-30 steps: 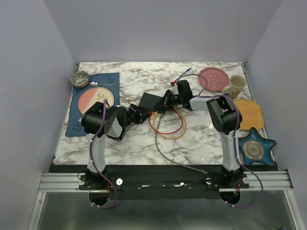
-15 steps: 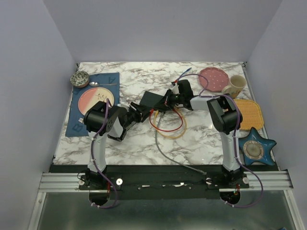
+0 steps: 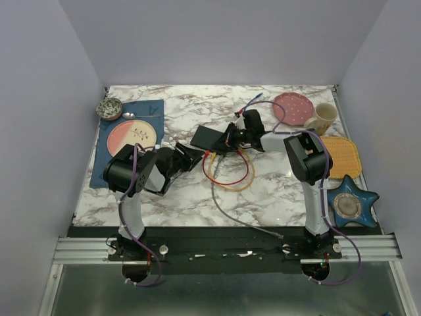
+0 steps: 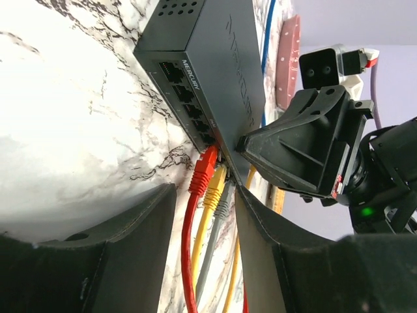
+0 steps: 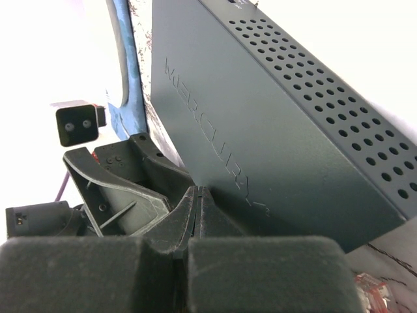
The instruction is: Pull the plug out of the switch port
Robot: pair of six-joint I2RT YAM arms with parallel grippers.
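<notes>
The switch (image 3: pixel 208 137) (image 4: pixel 221 59) (image 5: pixel 273 143) is a flat black box lying mid-table. Red (image 4: pixel 205 168), yellow (image 4: pixel 216 186) and grey (image 4: pixel 227 194) plugs sit side by side in its end sockets. My left gripper (image 3: pixel 191 157) (image 4: pixel 204 195) is open, its fingers (image 4: pixel 140 228) standing either side of the three cables just behind the plugs, touching none that I can see. My right gripper (image 3: pixel 231 135) (image 5: pixel 199 190) is shut, its tips pressed down on the switch's top near the plug end. The cables loop (image 3: pixel 230 174) toward the near edge.
A pink plate (image 3: pixel 293 108), a cup (image 3: pixel 322 118), a yellow mat (image 3: pixel 341 157) and a blue star dish (image 3: pixel 352 204) line the right side. A blue placemat with a plate (image 3: pixel 131 135), a bowl (image 3: pixel 109 108) and a spoon sit at the left. A blue cable (image 3: pixel 253 102) trails behind the switch.
The left arm's elbow has swung left and toward the near edge, and its jaws have spread a little wider around the cables. The right arm holds still on the switch.
</notes>
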